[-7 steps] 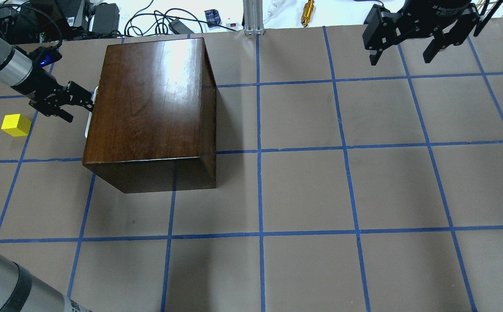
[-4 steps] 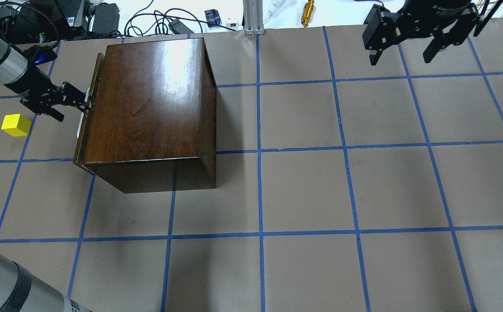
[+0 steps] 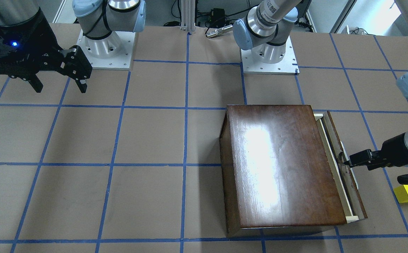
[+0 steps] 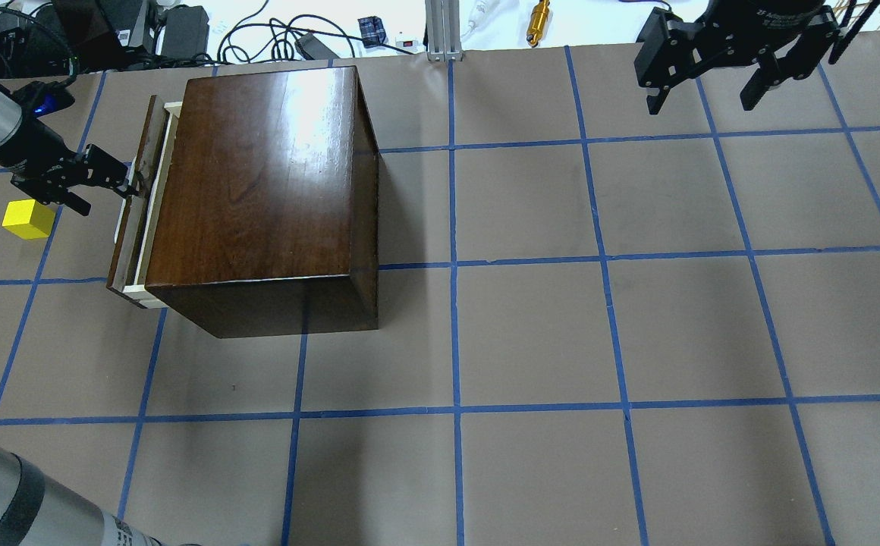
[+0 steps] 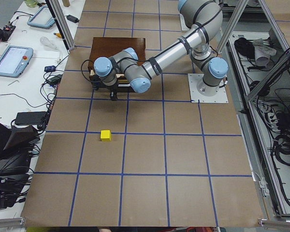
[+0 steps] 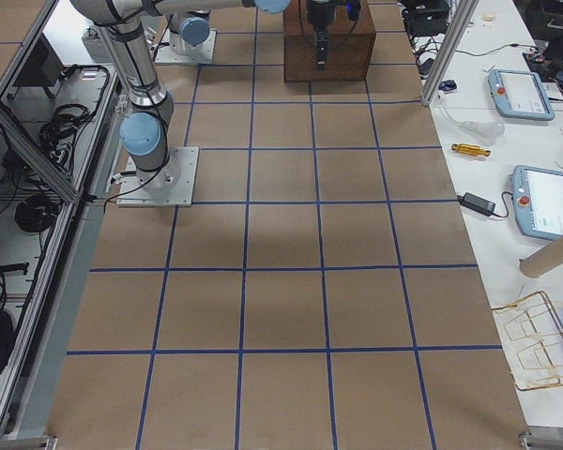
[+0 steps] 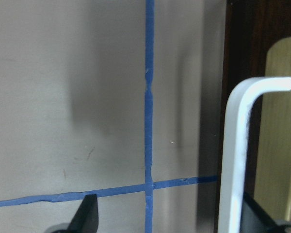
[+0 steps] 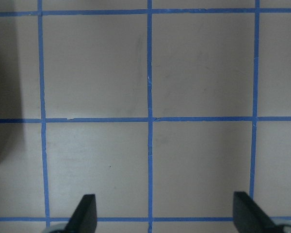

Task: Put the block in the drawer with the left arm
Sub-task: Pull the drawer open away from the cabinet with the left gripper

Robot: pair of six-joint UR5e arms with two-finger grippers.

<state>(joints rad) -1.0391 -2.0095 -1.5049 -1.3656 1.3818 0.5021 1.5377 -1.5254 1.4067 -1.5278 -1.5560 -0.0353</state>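
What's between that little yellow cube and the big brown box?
In the overhead view, the open left gripper, one finger at the handle, and the partly pulled-out drawer lie between the block and the box.

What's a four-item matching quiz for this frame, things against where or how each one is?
Things:
1. block
2. drawer
3. left gripper
4. right gripper

Places or states:
A. hovering over bare table, away from the box
B. partly out of the box
C. at the handle
D. on the table, outside the drawer

Pairs: 1-D, 2-B, 3-C, 4-A.
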